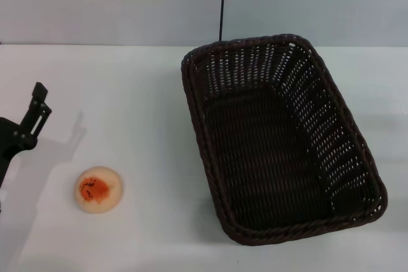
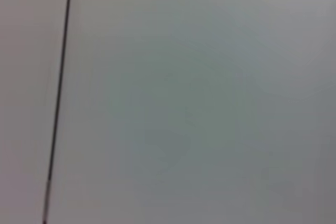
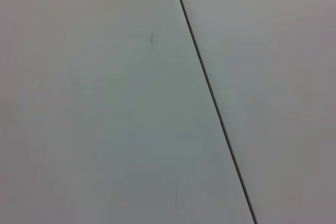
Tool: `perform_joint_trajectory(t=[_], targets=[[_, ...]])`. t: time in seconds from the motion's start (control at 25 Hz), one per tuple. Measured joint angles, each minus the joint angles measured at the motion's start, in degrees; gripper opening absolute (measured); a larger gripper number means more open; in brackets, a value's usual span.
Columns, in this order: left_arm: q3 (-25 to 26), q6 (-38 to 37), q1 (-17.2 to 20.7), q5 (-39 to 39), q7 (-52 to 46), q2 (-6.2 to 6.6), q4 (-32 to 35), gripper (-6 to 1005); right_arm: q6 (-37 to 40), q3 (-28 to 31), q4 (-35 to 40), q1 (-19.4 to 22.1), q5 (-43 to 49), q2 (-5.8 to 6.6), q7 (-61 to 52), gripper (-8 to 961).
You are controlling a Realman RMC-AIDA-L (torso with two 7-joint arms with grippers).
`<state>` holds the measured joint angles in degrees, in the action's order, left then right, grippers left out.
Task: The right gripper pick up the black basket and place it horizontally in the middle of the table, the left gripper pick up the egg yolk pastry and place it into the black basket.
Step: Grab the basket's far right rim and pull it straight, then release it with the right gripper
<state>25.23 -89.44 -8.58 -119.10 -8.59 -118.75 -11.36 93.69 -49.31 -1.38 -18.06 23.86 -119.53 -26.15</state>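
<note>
Basket: we find the black basket (image 1: 280, 138) sitting upright on the table (image 1: 140, 93), right of the middle, empty, its long axis running from the far edge toward the near edge with a slight slant, near end swung to the right.

Pastry: the egg yolk pastry (image 1: 98, 189) lies on the bare tabletop at near left, orange-red patch up, well apart from the basket.

Left gripper: the left gripper (image 1: 29, 122) shows at the left edge, above the table, farther back than the pastry and a little to its left. We see one black link and a blocky tip only; we cannot tell whether the fingers are spread or pressed together. It holds nothing that we can see.

Right gripper: not in the head view. Its wrist view shows only a plain pale surface crossed by a thin dark line.

Left wrist view: a plain pale surface with a thin dark line; no task thing is in it.

Key relation: the pastry lies nearer the left arm, toward the near edge from its gripper; the basket lies on the right arm's side.

Judgement: in our view the basket is not yet set crosswise in the middle, so turning its long axis left-to-right falls to the right arm first.

Risk: we judge the sloping woven rim awkward to pinch.
</note>
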Motion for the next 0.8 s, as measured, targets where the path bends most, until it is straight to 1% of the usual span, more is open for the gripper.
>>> perform_joint_trajectory(t=[0.24, 0.44, 0.56, 0.68, 0.8], targets=[[-0.29, -0.28, 0.80, 0.21, -0.07, 0.32, 0.48, 825, -0.81, 0.05, -0.27, -0.19, 0.31, 0.29, -1.34, 726], [-0.17, -1.35, 0.86, 0.24, -0.20, 0.40, 1.04, 825, -1.60, -0.74, 2.13, 0.26, 2.01, 1.13, -5.89, 726], [0.04, -2.54, 0.95, 0.39, -0.20, 0.36, 0.93, 825, -2.63, -0.76, 5.75, 1.58, 3.44, 1.39, -9.51, 726], [0.20, -2.92, 0.97, 0.46, -0.21, 0.38, 0.85, 825, -4.11, -0.77, 10.67, 3.54, 8.48, 1.93, -14.07, 725], [0.43, -3.04, 1.18, 0.49, -0.31, 0.37, 0.43, 824, -7.11, -0.41, 18.98, 6.40, 16.36, 2.67, -25.35, 725]])
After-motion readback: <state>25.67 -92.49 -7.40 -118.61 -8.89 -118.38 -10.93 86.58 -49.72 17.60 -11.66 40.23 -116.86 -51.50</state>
